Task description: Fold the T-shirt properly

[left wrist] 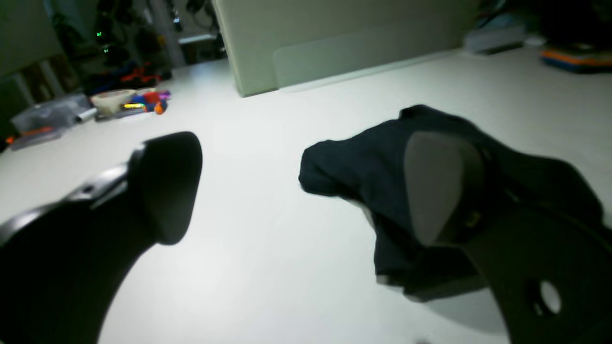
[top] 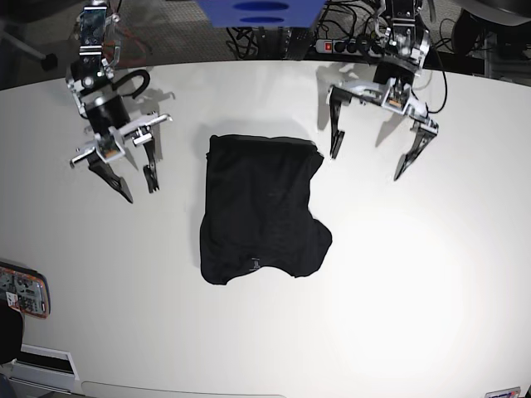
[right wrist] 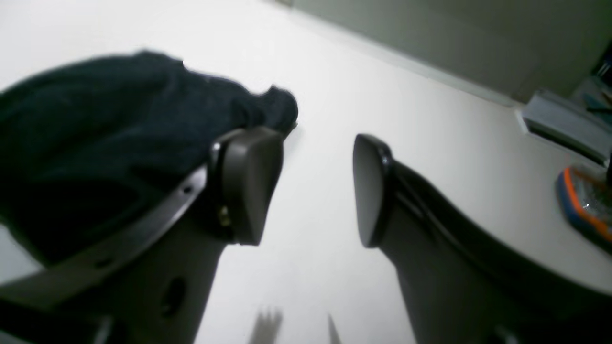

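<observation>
Lying partly folded near the middle of the white table [top: 431, 274], the T-shirt [top: 259, 211] is touched by neither gripper. The left gripper [top: 373, 149] is spread wide and empty; the right gripper [top: 133, 178] is parted with nothing between its fingers. A single layer might be pinched, so the fold could be dragged askew. The shirt's outline is given only by the base view; only bunched edges are shown by the wrist views.
</observation>
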